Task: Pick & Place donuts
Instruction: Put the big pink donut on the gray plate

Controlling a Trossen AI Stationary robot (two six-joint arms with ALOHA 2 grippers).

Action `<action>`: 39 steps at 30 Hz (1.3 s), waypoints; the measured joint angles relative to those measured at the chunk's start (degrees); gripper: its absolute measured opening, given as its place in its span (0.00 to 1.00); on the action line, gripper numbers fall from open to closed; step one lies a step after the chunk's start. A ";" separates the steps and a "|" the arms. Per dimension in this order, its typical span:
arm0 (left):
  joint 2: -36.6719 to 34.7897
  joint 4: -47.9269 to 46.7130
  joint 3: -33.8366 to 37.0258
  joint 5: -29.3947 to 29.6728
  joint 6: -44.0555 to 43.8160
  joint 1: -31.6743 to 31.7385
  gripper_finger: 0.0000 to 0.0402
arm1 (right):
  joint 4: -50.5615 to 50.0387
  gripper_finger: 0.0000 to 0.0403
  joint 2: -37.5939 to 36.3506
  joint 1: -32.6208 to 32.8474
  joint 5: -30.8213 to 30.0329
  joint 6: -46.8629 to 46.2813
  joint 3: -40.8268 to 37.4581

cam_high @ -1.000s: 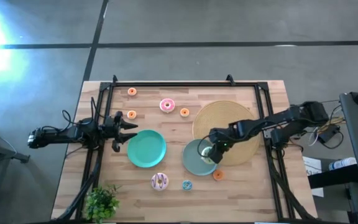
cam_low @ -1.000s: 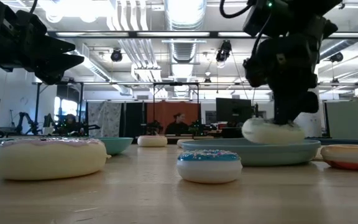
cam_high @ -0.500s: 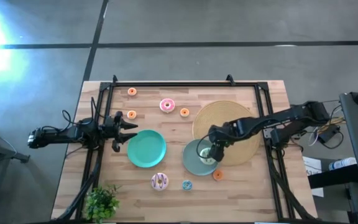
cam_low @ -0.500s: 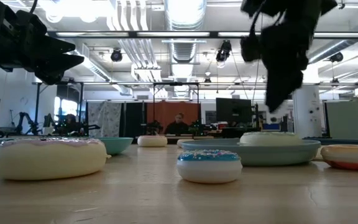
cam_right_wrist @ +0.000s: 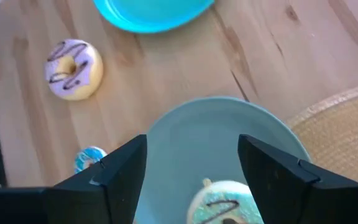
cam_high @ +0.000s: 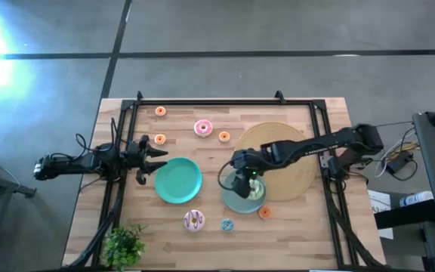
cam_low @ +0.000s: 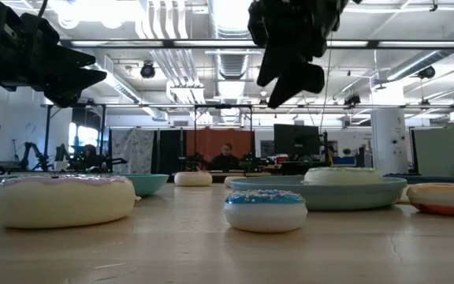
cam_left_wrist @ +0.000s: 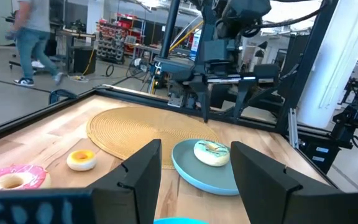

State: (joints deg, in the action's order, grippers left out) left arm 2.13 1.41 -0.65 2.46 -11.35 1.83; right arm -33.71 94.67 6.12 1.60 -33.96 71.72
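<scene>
Right hand (cam_high: 239, 183) has lifted off the green donut (cam_high: 254, 190), fingers spread.

floor (cam_high: 225, 30): grey concrete | ceiling: exposed ducts (cam_low: 231, 24), strip lights | worktop (cam_high: 210, 162): light wood | glare: top-left

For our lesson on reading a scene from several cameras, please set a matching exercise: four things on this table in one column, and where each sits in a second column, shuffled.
Column 1
1. green-iced donut
2. pink donut
3. lilac donut with brown drizzle
4. right gripper

Column 2
A. on bare wood near the table's front edge, beside the small blue donut
B. lying in the grey-blue plate
C. raised, open, above the grey-blue plate
D. on bare wood towards the far edge, left of the woven mat

Pairs: 1-B, 2-D, 3-A, 4-C
</scene>
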 joint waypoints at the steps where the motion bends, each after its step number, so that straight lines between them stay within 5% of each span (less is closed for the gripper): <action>1: 0.06 0.00 0.00 0.00 0.00 0.00 0.42 | -1.82 0.59 0.42 0.19 -0.04 -0.12 1.17; 9: 0.35 0.86 0.00 0.04 -2.32 0.01 0.42 | -5.13 0.56 0.31 -0.16 -0.09 0.36 3.49; 15: 0.27 8.19 0.00 0.22 -37.74 0.00 0.42 | -3.91 0.56 0.74 -2.63 -0.09 1.86 3.08; 19: 0.26 10.10 0.00 1.85 -50.20 -0.02 0.42 | -0.82 0.56 0.79 -3.64 -0.06 3.08 3.05; 25: 0.38 11.41 0.00 13.30 -52.97 -0.01 0.42 | 3.80 0.56 0.97 -4.91 0.13 -0.29 3.27; 32: 0.43 9.98 0.00 13.73 -53.16 -0.02 0.42 | 12.06 0.56 3.83 -5.39 2.93 -6.28 3.92; 39: 0.48 9.57 0.00 13.73 -53.18 -0.02 0.42 | 11.05 0.56 3.39 -5.82 -3.57 -8.54 5.00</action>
State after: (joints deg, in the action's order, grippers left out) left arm 2.61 10.98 -0.64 16.19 -64.53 1.80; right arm -22.65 98.06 0.30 -1.97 -42.50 76.73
